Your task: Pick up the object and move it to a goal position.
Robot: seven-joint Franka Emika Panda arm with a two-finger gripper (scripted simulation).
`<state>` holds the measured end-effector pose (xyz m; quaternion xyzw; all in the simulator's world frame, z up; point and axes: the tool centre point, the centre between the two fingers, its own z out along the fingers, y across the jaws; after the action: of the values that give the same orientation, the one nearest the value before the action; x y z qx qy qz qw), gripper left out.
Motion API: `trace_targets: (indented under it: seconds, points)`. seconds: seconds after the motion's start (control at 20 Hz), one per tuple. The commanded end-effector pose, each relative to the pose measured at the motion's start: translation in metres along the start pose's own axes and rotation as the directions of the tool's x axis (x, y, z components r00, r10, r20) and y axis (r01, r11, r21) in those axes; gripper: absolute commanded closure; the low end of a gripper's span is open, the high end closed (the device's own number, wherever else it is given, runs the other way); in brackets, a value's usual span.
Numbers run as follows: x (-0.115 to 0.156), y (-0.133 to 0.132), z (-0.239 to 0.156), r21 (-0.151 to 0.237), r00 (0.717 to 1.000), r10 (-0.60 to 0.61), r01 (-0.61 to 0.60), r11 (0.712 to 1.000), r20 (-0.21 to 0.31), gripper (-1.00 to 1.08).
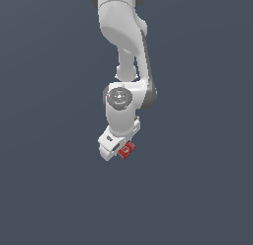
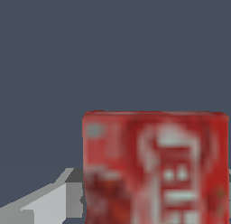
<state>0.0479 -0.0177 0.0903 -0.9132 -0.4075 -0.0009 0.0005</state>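
The object, a small red block (image 1: 127, 150) with whitish markings, sits at the tip of my white gripper (image 1: 122, 151) below the arm in the exterior view. In the wrist view the block (image 2: 155, 169) is very close and fills much of the picture, with its marked face toward the camera. One grey finger (image 2: 49, 203) shows against its side; the other finger is hidden behind the block. The gripper looks shut on the block. No goal marker shows in either view.
The white arm (image 1: 123, 36) hangs down from the top of the exterior view. Around it is only a plain dark grey-blue ground (image 1: 49, 189), with no other objects or edges in sight.
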Motion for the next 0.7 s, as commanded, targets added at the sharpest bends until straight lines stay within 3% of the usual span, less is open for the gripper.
trace_targets:
  seconds: [0.0, 0.65]
  points:
    - [0.007, 0.013, -0.009, 0.001, 1.0, 0.0, 0.0, 1.0, 0.0, 1.08]
    - [0.027, 0.053, -0.033, 0.0, 1.0, 0.0, 0.0, 1.0, 0.002, 1.08]
